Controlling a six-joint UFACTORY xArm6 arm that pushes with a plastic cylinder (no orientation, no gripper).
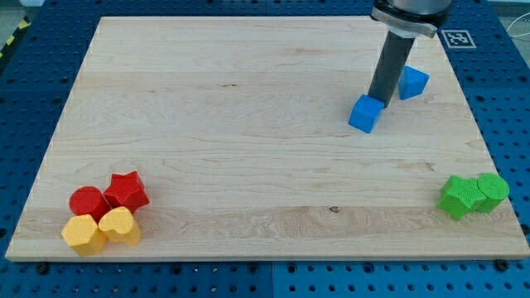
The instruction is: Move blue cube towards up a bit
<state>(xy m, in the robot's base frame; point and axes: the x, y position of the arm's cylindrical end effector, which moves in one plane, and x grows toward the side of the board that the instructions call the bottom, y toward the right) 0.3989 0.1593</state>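
A blue cube [365,113] lies on the wooden board [248,124] at the upper right. My tip [378,98] comes down from the view's top and stands right at the cube's upper right edge, touching or nearly touching it. A second blue block [412,83], an angular shape, lies just right of the rod and above the cube.
At the lower left sits a cluster: a red cylinder [88,202], a red star [127,190], a yellow hexagon block [83,234] and a yellow heart [120,226]. At the right edge lie a green star-like block [460,196] and a green cylinder [493,191], touching each other.
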